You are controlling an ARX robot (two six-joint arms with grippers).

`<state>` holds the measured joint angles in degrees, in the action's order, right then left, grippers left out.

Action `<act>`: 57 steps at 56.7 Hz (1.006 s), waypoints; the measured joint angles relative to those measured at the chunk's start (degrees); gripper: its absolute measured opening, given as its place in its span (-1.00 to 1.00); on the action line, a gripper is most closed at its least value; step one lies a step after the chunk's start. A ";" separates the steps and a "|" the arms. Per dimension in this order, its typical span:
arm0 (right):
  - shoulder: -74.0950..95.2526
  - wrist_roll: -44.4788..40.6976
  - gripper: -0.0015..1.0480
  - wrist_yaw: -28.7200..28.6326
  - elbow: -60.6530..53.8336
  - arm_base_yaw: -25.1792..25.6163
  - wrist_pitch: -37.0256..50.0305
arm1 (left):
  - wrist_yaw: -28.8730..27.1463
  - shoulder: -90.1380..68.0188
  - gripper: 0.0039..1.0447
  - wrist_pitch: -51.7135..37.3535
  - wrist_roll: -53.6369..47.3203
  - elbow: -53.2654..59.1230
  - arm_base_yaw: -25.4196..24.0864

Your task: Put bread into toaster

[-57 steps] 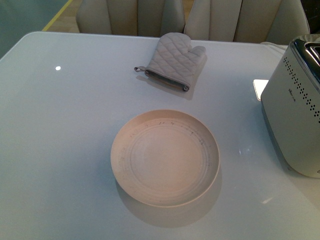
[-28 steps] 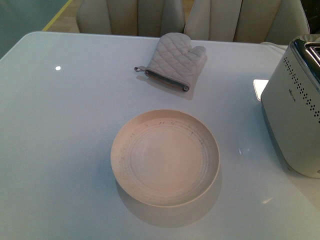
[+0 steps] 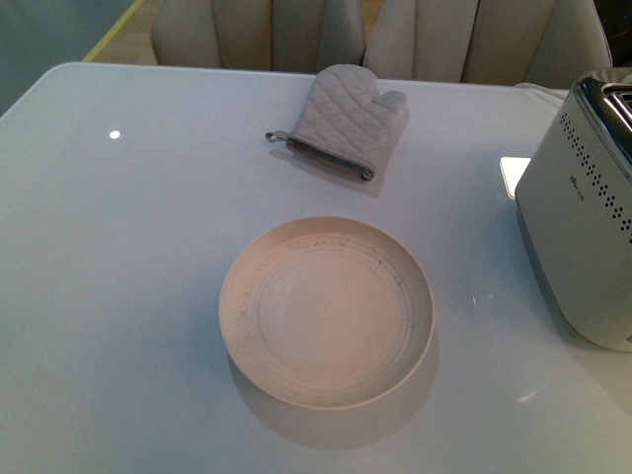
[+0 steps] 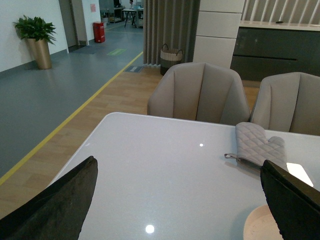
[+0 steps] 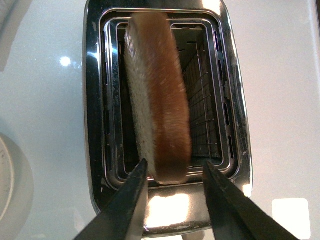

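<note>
In the right wrist view the bread (image 5: 160,100), a tan slice with brown crust, stands on edge in the slot of the toaster (image 5: 97,100), leaning a little, its upper part above the chrome top. My right gripper (image 5: 172,175) is open right above it, a finger on each side of the slice's near end, not squeezing it. The toaster (image 3: 583,217) is the white dotted box at the right edge of the front view. My left gripper (image 4: 180,200) is open and empty above the table's left part. Neither arm shows in the front view.
An empty round cream plate (image 3: 326,311) sits mid-table, also in the left wrist view (image 4: 257,227). A quilted grey oven mitt (image 3: 346,118) lies behind it, seen too in the left wrist view (image 4: 257,145). Beige chairs (image 3: 267,30) stand at the table's far edge.
</note>
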<state>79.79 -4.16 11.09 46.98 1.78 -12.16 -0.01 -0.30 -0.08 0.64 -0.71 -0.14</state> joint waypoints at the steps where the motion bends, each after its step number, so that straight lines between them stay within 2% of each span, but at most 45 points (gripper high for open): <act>1: 0.02 0.00 -0.20 -0.07 -0.13 0.00 0.24 | -0.02 0.00 0.86 0.00 0.02 0.00 0.00; 14: 0.02 0.83 0.47 -0.55 -0.85 0.20 2.10 | 0.00 0.00 0.86 0.00 0.00 0.00 0.00; 22: -1.99 4.50 0.85 -3.06 -0.98 0.57 3.37 | -0.02 0.00 0.86 0.00 0.00 0.00 0.00; 28: -6.95 7.08 0.83 -4.07 -2.40 0.26 6.05 | -0.02 0.00 0.86 0.00 0.00 0.00 0.00; 39: -21.73 7.85 0.83 -0.33 -8.92 -2.03 13.92 | -0.02 0.00 0.86 0.00 0.00 0.00 0.00; 41: -23.58 7.67 0.80 -1.57 -10.34 -2.05 15.93 | -0.02 0.00 0.86 0.00 0.00 0.00 0.00; 44: -27.34 6.21 0.58 -8.66 -16.39 -1.81 28.33 | -0.02 0.00 0.86 0.00 0.00 0.00 0.00; 48: -29.75 5.53 0.35 -10.99 -21.40 -1.88 36.28 | 0.00 0.00 0.86 0.00 0.00 0.00 0.00; 52: -31.43 5.14 0.12 -11.10 -24.96 -1.86 38.77 | 0.00 0.00 0.86 0.00 0.00 0.00 0.00; 57: -34.49 4.68 -0.32 -11.10 -30.36 -1.79 40.06 | -0.02 0.00 0.86 0.00 0.00 0.00 0.00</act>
<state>45.30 0.51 -0.01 16.62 -0.01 27.90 -0.03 -0.30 -0.08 0.64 -0.71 -0.14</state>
